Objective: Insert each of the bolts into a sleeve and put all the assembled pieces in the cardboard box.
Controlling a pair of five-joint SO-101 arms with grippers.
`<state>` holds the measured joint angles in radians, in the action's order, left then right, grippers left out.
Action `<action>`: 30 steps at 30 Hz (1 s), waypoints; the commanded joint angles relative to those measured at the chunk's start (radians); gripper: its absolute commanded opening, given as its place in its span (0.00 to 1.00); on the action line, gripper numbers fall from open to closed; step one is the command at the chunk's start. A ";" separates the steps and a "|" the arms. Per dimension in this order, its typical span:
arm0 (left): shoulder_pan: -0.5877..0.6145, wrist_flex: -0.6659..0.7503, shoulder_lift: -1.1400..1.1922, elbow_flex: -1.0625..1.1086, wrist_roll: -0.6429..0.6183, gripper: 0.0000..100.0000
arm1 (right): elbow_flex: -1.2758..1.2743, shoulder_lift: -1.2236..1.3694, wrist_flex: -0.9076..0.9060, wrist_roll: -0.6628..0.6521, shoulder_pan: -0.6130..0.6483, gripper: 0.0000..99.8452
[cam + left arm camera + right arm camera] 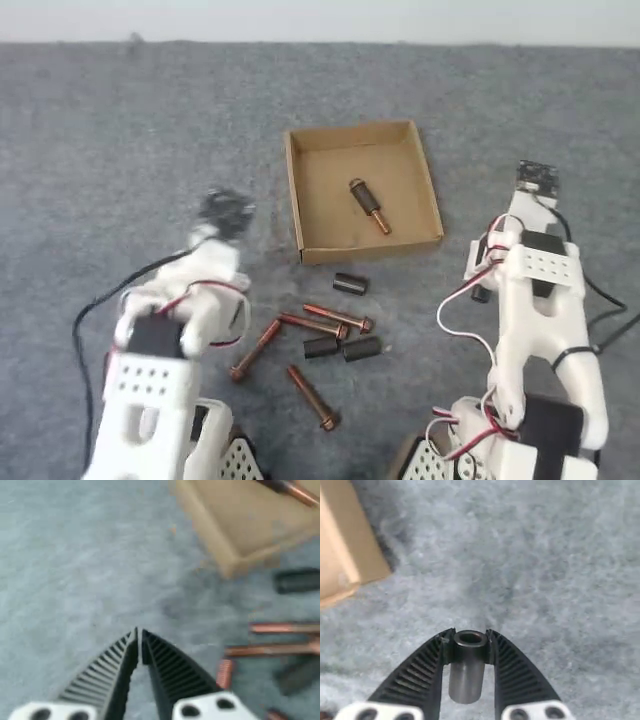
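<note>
The cardboard box (415, 180) sits mid-table with one assembled bolt and sleeve (368, 206) lying in it. In front of it lie several loose copper bolts (337, 318) and three black sleeves (350, 284). My right gripper (469, 640) is shut on a black sleeve (466, 677), held upright over the bare carpet, right of the box corner (345, 555). The right arm (530, 265) stands right of the box. My left gripper (138, 632) is shut with nothing in it, over the carpet left of the box (240, 525) and the bolts (285, 627). The left arm (205, 270) is at the lower left.
Grey carpet covers the whole table. Wide free room lies left of the box and behind it. A sleeve (300, 580) lies close to the box's front wall. Cables hang beside both arms.
</note>
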<state>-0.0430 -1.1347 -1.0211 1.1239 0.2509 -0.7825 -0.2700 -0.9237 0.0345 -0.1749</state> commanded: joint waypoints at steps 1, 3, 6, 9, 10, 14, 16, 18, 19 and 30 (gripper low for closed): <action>-0.109 -0.043 0.184 -0.159 0.149 0.02 | 0.029 -0.002 0.038 0.009 -0.067 0.01; -0.186 -0.063 0.269 -0.209 0.224 0.02 | 0.028 0.002 0.045 0.009 -0.093 0.01; -0.304 -0.075 0.376 -0.260 0.272 0.02 | 0.040 0.045 0.050 0.009 -0.108 0.01; -0.446 -0.107 0.462 -0.289 0.374 0.02 | 0.078 0.104 0.056 0.009 -0.114 0.01; -0.496 -0.115 0.482 -0.295 0.399 0.02 | 0.094 0.124 0.056 0.009 -0.125 0.01; -0.647 -0.118 0.539 -0.300 0.462 0.02 | 0.166 0.225 0.051 0.009 -0.163 0.01; -0.683 -0.089 0.555 -0.305 0.477 0.02 | 0.199 0.272 0.041 0.009 -0.171 0.01; -0.690 -0.068 0.574 -0.314 0.493 0.02 | 0.232 0.305 0.010 0.009 -0.171 0.01; -0.690 -0.060 0.588 -0.321 0.499 0.02 | 0.244 0.315 -0.002 0.009 -0.170 0.01; -0.681 -0.049 0.799 -0.430 0.548 0.06 | 0.258 0.331 -0.013 0.009 -0.171 0.01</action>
<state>-0.7242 -1.1976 -0.2401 0.7633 0.7864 -0.5831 0.0660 -0.9283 0.0345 -0.3299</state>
